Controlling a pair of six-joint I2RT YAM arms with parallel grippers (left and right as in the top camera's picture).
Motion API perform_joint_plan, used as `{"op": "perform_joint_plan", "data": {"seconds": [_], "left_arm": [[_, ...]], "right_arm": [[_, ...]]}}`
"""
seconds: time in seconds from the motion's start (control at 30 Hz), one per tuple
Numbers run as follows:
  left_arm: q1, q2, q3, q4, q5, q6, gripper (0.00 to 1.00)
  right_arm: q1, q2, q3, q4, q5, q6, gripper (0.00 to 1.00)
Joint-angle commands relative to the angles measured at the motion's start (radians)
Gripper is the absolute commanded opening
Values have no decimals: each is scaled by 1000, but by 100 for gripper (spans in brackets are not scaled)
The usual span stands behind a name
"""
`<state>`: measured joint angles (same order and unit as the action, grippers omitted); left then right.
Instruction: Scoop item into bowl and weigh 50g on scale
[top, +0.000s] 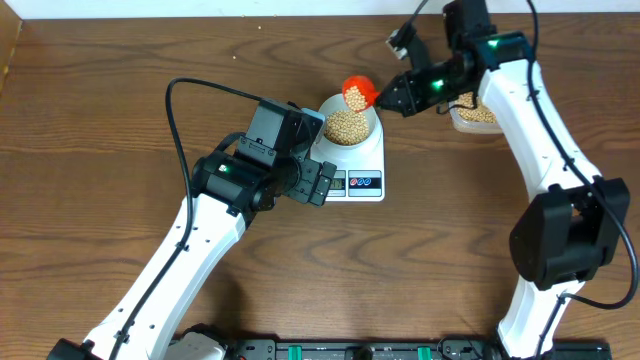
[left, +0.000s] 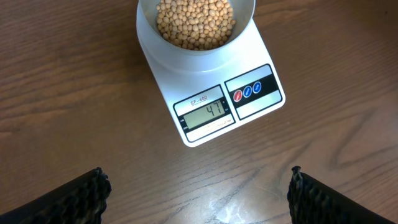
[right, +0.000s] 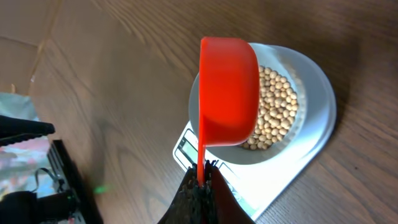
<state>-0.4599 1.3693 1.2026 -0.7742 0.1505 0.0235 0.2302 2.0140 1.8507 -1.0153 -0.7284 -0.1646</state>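
The white scale (top: 367, 163) stands mid-table with the pale bowl (top: 370, 130) on it, holding tan beads (top: 345, 125). In the left wrist view the scale (left: 214, 87) reads 47 under the bowl (left: 245, 12) of beads (left: 196, 22). My right gripper (top: 388, 100) is shut on the handle of a red scoop (top: 358, 92), held tilted over the bowl's far rim; in the right wrist view the scoop (right: 227, 93) covers part of the bowl (right: 298, 134), gripper (right: 202, 177). My left gripper (top: 322, 182) is open and empty, just left of the scale's front (left: 196, 190).
A clear plastic tub (top: 470, 115) of beads sits at the back right, partly hidden behind the right arm. Bare wooden tabletop (top: 120, 120) lies to the left and front. Black equipment runs along the front edge (top: 350, 350).
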Motion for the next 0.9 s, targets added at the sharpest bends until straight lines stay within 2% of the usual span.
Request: {"op": "perform_joint_plan", "data": {"seconds": [0.0,0.87], "left_arm": [[5,3,-8,0,-9,1,93],[5,3,-8,0,-9,1,93]], "right_arm": [[19,-23,20,2,45,3,1],[26,-23,20,-2,98,2,1]]}}
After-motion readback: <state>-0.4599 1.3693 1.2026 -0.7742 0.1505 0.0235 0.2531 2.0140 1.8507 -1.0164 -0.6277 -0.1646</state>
